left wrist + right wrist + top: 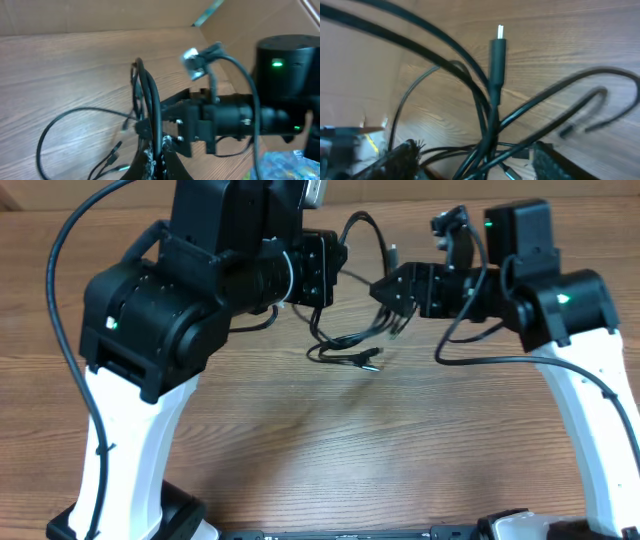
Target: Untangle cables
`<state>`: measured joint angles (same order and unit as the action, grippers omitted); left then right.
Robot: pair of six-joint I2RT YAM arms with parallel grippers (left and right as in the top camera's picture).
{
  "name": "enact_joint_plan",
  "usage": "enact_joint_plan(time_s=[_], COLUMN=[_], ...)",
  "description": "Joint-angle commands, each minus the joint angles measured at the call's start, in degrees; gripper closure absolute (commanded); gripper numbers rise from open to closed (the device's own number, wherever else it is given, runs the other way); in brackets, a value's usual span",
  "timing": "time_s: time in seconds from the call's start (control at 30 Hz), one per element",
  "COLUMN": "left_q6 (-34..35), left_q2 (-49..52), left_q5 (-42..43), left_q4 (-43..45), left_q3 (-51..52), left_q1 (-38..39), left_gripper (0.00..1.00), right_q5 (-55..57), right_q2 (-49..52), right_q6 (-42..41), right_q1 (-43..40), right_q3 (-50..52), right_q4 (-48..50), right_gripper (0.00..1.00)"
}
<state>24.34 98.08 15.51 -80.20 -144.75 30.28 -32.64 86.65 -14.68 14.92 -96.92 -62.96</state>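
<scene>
Where the thin black cords with small plug ends [151,100] bunch together, I see my left gripper [157,162] clamped shut on them, strands rising from its fingertips. Opposite, my right gripper [475,157] stands parted, the bundle passing between its fingers [402,160]. Loose loops hang above the brown wooden table [300,440].
</scene>
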Motion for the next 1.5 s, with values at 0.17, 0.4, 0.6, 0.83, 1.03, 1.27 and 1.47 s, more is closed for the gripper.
enact_joint_plan(time_s=[0.17,0.4,0.6,0.83,1.03,1.27,1.47], left_q6=[-2.51,-2.97,-3.65,-4.48,-2.32,-1.86,-1.07], left_q2=[-5.75,-8.24,-8.61,-8.5,-7.34,-5.86,-5.84], left_q5=[1.29,-1.95,-2.58,-10.21,-12.28,-7.82,-7.45], left_q4=[0.48,-0.46,-1.25,-2.84,-1.46,2.67,5.01], left_q3=[-1.38,-1.36,-1.36,-1.33,-1.33,-1.33,-1.33], left_q1=[0.17,0.17,0.17,0.17,0.17,0.17,0.17], left_gripper=[0.96,0.96,0.96,0.96,0.96,0.96,0.96], right_q5=[4.98,6.03,1.97,-5.46,-6.25,-4.04,-2.97], right_q2=[0.2,0.2,0.2,0.2,0.2,0.2,0.22], right_q6=[-3.63,-3.54,-3.58,-3.8,-5.11,-5.55,-6.34], right_q1=[5.16,5.31,5.95,7.93,10.75,13.64,13.68], right_q3=[0.17,0.17,0.17,0.17,0.17,0.17,0.17], right_q4=[1.49,2.4,0.61,3.13,5.62,7.76,9.33], right_gripper=[0.96,0.96,0.17,0.14,0.13,0.13,0.89])
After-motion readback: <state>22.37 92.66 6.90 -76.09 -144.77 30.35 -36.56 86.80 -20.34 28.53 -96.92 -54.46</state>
